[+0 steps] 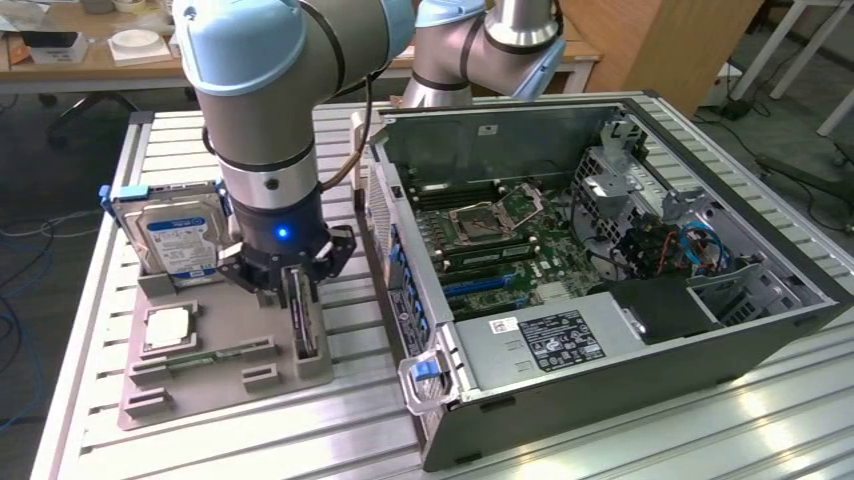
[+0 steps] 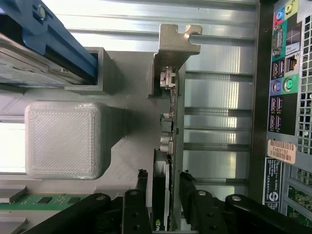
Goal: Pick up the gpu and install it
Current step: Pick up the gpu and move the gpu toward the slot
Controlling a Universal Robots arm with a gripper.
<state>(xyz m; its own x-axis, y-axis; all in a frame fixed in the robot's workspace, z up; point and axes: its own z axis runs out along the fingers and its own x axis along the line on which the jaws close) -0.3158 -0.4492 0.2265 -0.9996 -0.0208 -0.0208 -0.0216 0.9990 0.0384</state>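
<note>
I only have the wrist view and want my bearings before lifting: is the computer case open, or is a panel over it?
Observer: Open. The case lies on its side with no panel over it, and the motherboard is exposed.
Operator: Where is the gpu relative to the case?
Observer: The gpu stands on edge in a grey holder, at the exterior view's left of the case, with the tool at its top edge.
Operator: What else is in that holder?
Observer: A hard drive stands upright at the end farther from the camera, and a processor chip lies flat at the exterior view's left of the gpu.
</note>
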